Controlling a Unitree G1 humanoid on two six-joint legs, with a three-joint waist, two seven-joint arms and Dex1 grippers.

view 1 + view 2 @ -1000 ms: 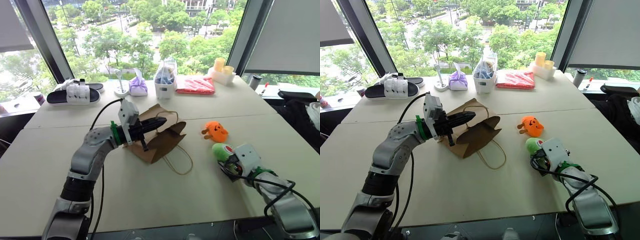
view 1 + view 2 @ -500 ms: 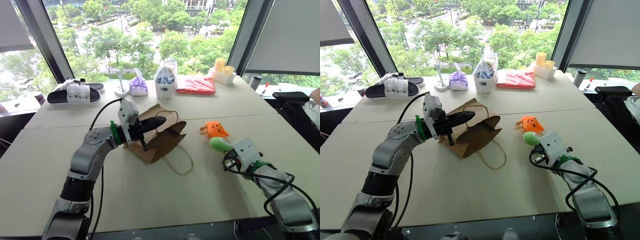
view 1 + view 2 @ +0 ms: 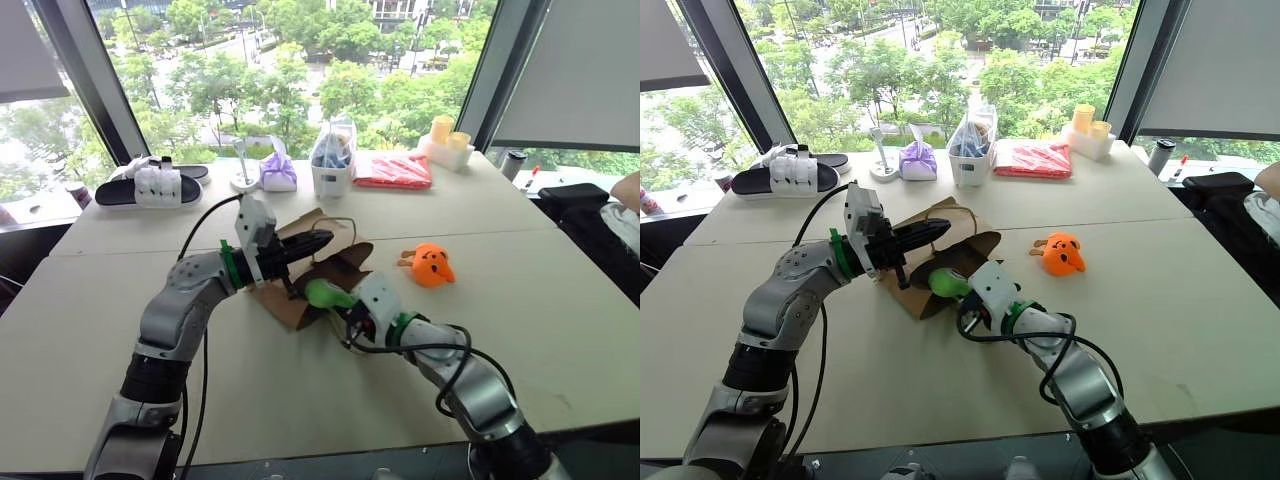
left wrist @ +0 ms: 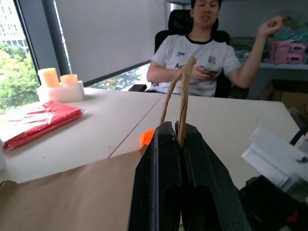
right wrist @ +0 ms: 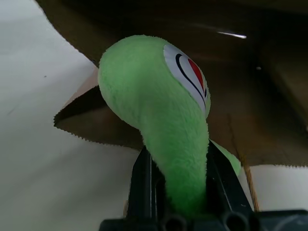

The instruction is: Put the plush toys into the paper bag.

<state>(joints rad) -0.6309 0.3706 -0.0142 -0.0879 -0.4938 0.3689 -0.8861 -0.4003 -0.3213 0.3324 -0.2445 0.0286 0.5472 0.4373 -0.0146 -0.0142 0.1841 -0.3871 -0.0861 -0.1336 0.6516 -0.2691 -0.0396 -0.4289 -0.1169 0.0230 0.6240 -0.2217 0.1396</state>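
The brown paper bag (image 3: 330,270) lies on its side at the middle of the table, its mouth facing me. My left gripper (image 3: 318,242) is shut on one of its cord handles (image 4: 182,91) and holds the upper edge up. My right gripper (image 3: 338,300) is shut on the lime green plush toy (image 5: 159,110), squeezing its lower part, and the toy's head is right at the bag's mouth. The orange plush toy (image 3: 433,265) lies on the table to the right of the bag, apart from both grippers.
Along the far edge by the window stand black-and-white slippers (image 3: 150,185), a purple tied pouch (image 3: 277,172), a clear bag with blue contents (image 3: 330,160), a red packet (image 3: 392,170) and a white holder with yellow cups (image 3: 445,145). A seated person (image 4: 202,53) is at the right.
My right arm has swung left across the table with the green toy, from beside the orange toy to the bag's mouth. Left gripper and bag stayed put.
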